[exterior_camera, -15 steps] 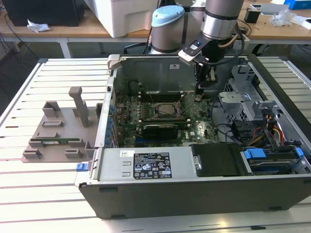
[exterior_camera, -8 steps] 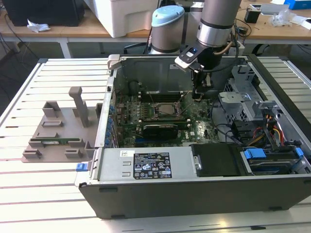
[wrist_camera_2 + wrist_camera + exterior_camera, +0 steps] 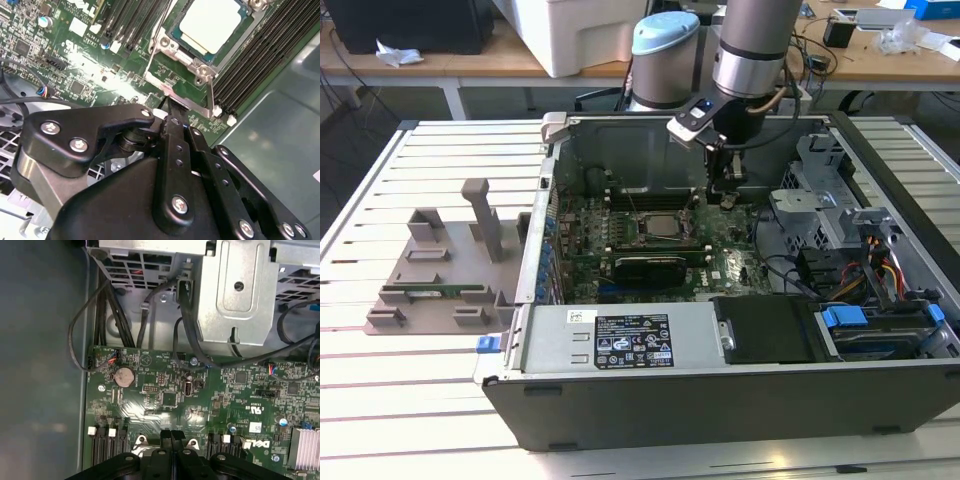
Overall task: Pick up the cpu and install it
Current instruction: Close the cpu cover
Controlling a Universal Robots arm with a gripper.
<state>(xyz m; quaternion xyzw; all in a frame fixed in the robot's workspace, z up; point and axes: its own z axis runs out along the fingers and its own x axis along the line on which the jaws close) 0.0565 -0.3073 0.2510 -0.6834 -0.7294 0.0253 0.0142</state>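
The cpu lies flat in its socket on the green motherboard inside the open computer case. In the second wrist view its silver-white top sits within the metal retention frame. My gripper hangs inside the case, just to the exterior view's right of the socket. Its black fingers are pressed together with nothing between them in the first wrist view. Their tips reach the edge of the socket frame; I cannot tell whether they touch it.
A black graphics card lies in front of the socket, and memory slots flank it. A metal drive cage and black cables stand beyond the board. A grey fixture holding a green memory stick sits on the table.
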